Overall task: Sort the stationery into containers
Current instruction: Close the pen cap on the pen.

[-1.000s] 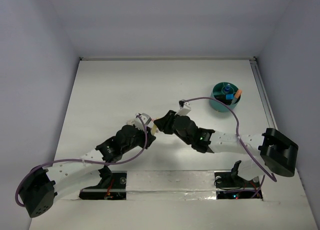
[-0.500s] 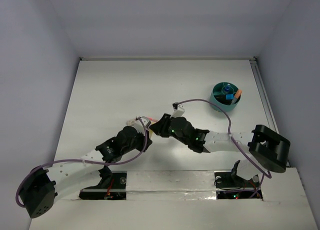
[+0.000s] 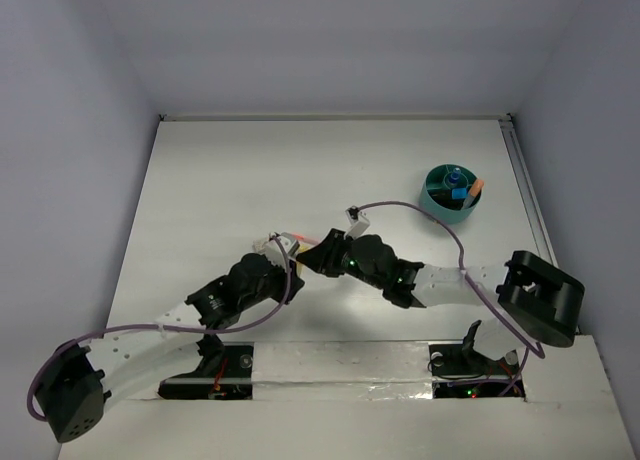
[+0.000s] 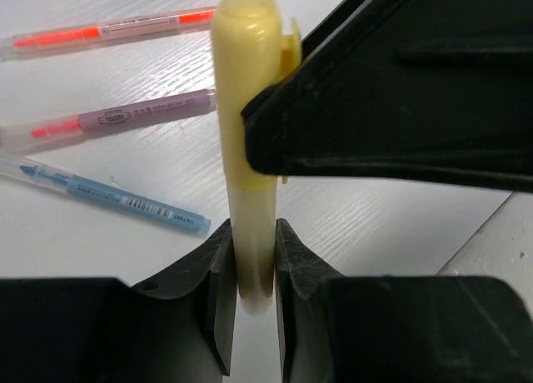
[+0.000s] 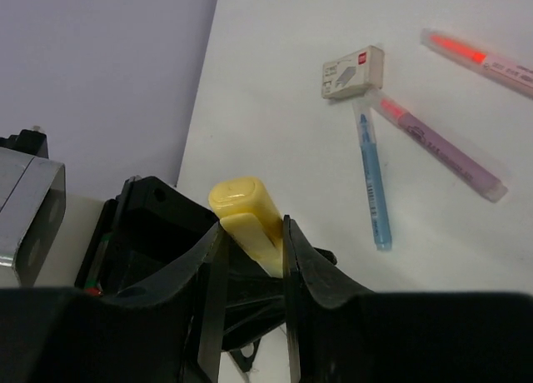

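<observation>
Pale yellow highlighter [image 4: 248, 150], blue pen [image 4: 117, 198], mauve marker [image 4: 125, 116] (orange tip), teal cup [image 3: 430, 210]

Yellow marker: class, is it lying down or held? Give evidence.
Held: left end effector clamps one end of the yellow marker, right end effector the capped end.

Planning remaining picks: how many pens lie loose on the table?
3, lying close together: an orange-inked pen, a purple pen and a blue pen. Others may be hidden from view.

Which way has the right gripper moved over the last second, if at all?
Yes. The right gripper, on the yellow highlighter, has shifted left, farther from the teal cup.
</observation>
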`<state>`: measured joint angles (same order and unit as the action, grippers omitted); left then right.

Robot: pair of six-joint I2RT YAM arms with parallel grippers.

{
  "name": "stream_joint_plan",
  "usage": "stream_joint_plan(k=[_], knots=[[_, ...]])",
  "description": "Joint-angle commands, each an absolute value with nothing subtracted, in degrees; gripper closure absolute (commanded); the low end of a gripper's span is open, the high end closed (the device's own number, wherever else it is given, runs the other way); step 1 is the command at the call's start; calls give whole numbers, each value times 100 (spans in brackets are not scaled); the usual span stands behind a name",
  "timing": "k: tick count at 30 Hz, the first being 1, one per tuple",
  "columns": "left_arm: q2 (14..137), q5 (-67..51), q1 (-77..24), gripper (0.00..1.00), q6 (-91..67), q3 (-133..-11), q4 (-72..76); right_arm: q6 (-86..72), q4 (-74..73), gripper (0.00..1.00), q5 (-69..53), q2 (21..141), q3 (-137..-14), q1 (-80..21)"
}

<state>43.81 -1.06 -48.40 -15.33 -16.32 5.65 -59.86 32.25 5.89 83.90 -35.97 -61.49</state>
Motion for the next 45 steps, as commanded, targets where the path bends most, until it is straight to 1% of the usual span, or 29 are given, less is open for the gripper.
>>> stream_joint_plan(k=[1,5,9,16,20,21,23,25,26,28,29,30,31,32,33,34,36,37,38,41,45], knots=[[3921,1019,-4553,100,-1749,-2057,3525,-6443,2364,100,-2505,8894,-3568,-6768],[3464,1046,-4553,100,-1863,-2056,3515,-6399,2145,100,-2032,8693,-3419,-6768],[3129,836,-4553,100,-1907,-2179,3577,-6364,1952,100,-1890,8210,-3199,-6715],[3243,458,-4553,100,-2074,-2233,3507,-5881,1153,100,-1240,7173,-3208,-6715],[3190,194,-4553,100,-2083,-2153,3376,-5099,46,100,-48,6261,-3742,-6715],[3208,28,-4553,100,-2066,-2188,3314,-4898,-443,100,234,6101,-3866,-6715],[3296,-515,-4553,100,-2091,-2206,3339,-4302,-946,100,822,5654,-4243,-6715],[3488,-921,-4553,100,-2188,-2162,3489,-3887,-1116,100,1150,5389,-4464,-6653],[3568,-1332,-4553,100,-2232,-2136,3628,-3467,-1177,99,1412,5275,-4569,-6653],[3769,-1703,-4553,100,-2373,-2127,3726,-3069,-1170,87,1599,4949,-4842,-6601],[3823,-1879,-4553,100,-2425,-2118,3822,-2571,-1030,77,1626,4835,-4851,-6601],[3849,-2168,-4553,100,-2487,-2101,3893,-2358,-672,56,1635,4712,-4852,-6540],[3858,-2301,-4553,100,-2592,-2083,3963,-2164,-494,46,1574,4511,-4843,-6539],[3850,-2425,-4553,100,-2645,-2066,4033,-1753,-301,37,1156,4430,-4843,-6469],[3850,-2635,-4553,100,-2698,-2057,4078,-1584,-64,23,1012,4386,-4869,-6417],[3832,-2741,-4553,100,-2820,-2048,4122,-1478,130,18,872,4386,-5008,-6416],[3832,-3135,-4553,100,-2944,-2022,4315,-1100,141,7,468,4517,-5263,-6416],[3849,-3242,-4553,100,-3023,-2013,4385,-1020,88,5,422,4622,-5413,-6416],[3841,-3339,-4553,100,-3128,-1995,4481,-872,18,4,344,4875,-5736,-6355],[3744,-3498,-4553,100,-3182,-1960,4518,-739,-264,2,168,5272,-6072,-6302],[3744,-3647,-4666,100,-3243,-1916,4623,-887,-18,1,-989,5799,-6301,-5881]])
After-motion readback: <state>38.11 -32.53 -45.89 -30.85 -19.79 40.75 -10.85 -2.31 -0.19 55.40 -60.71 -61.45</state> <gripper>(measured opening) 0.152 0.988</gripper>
